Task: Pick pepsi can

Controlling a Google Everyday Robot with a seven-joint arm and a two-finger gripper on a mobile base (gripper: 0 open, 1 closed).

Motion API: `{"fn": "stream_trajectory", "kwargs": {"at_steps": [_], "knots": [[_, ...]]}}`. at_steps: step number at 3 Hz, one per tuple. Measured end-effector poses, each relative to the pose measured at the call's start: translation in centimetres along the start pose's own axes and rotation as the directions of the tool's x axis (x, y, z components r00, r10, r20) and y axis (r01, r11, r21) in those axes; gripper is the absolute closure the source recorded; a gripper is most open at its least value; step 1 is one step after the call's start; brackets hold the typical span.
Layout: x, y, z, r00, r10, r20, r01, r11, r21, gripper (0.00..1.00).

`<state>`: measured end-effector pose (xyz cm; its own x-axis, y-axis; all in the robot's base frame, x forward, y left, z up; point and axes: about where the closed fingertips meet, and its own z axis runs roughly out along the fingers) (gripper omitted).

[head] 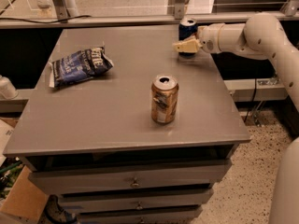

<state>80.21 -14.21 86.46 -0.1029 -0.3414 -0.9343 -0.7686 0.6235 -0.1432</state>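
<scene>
Dark blue pepsi can, gold-brown can, blue-and-white snack bag, cream end effector by pepsi can

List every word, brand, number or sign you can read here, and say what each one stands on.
Nothing here can be read well enough to quote.
Snack bag: large white lettering, too blurred to read.
Gold-brown can: label markings, too blurred to read.
Pepsi can: no legible text; the gripper sits right in front of it near the table's far right corner, covering its lower part.
</scene>
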Motion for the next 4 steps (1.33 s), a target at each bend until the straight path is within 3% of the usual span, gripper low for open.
{"fn": "stream_trajectory", "kwargs": {"at_steps": [1, 2, 3, 4], "knots": [[-0.7, 0.2, -0.2, 1.0, 0.001, 0.015, -0.001, 1.0, -0.008, 0.63], [-2.5, 1.4, -0.4, 0.998, 0.011, 0.059, -0.008, 0.9988, -0.048, 0.87], [-5.7, 3.5, -0.5, 0.99, 0.037, 0.135, -0.021, 0.9932, -0.115, 1.0], [-9.7, 6.4, -1.0, 0.973, 0.091, 0.211, -0.045, 0.9763, -0.212, 1.0]]}}
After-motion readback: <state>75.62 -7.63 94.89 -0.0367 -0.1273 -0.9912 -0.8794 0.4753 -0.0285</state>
